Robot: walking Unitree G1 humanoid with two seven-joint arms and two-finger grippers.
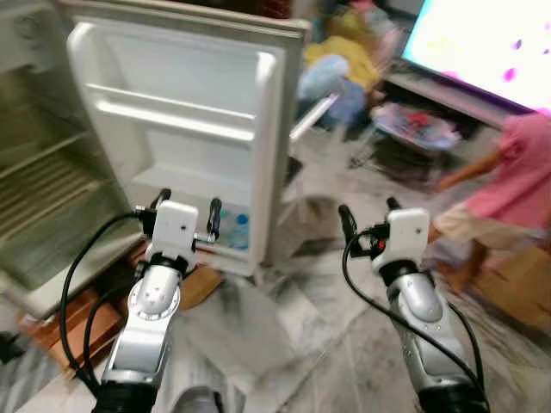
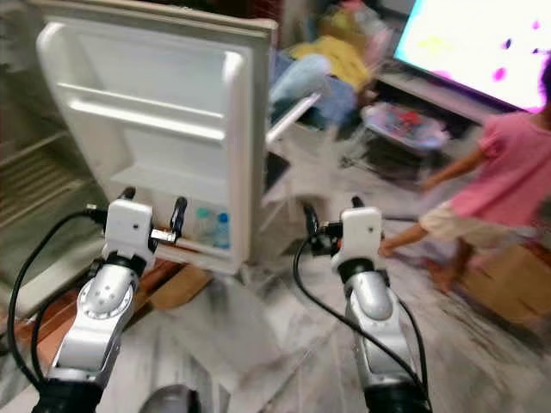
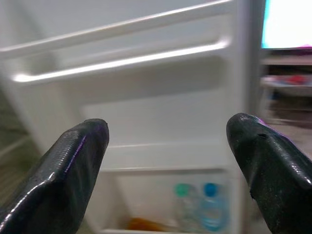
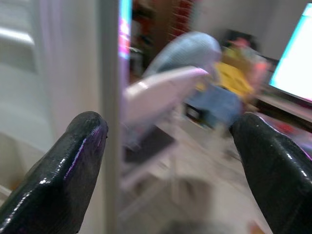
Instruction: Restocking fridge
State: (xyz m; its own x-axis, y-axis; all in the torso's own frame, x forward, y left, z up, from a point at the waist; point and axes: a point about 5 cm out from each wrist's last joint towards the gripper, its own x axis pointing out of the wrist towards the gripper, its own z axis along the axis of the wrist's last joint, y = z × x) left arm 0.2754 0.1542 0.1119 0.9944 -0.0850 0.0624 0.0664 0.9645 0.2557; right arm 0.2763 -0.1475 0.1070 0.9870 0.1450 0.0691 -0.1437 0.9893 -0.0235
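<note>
Claws, two, both empty, held up side by side over the marble floor (image 1: 284, 344). Left claw (image 1: 188, 209): fingers spread apart, nothing between them, aimed at the inner face of the open fridge door (image 1: 185, 129). Right claw (image 1: 368, 215): fingers likewise apart, pointed past the door's edge toward the room beyond.

Bottles (image 3: 202, 204), two, upright, one green-capped and one blue-capped, stood in the door's lowest rack, just beyond and slightly right of the left claw; their long axes ran vertical. Left arm judged the nearer for any reach into that rack. Orange item beside them, low in the rack, too blurred to identify.

Fridge interior (image 1: 43, 198), far left: wire shelves visible, contents not discernible; cabinet cut off at the frame edge.

Far right: person in pink top (image 1: 516, 185) crossing the floor, bright screen (image 1: 482, 43) behind, and a heap of cloth, all smeared by motion. No stock for loading could be made out.
</note>
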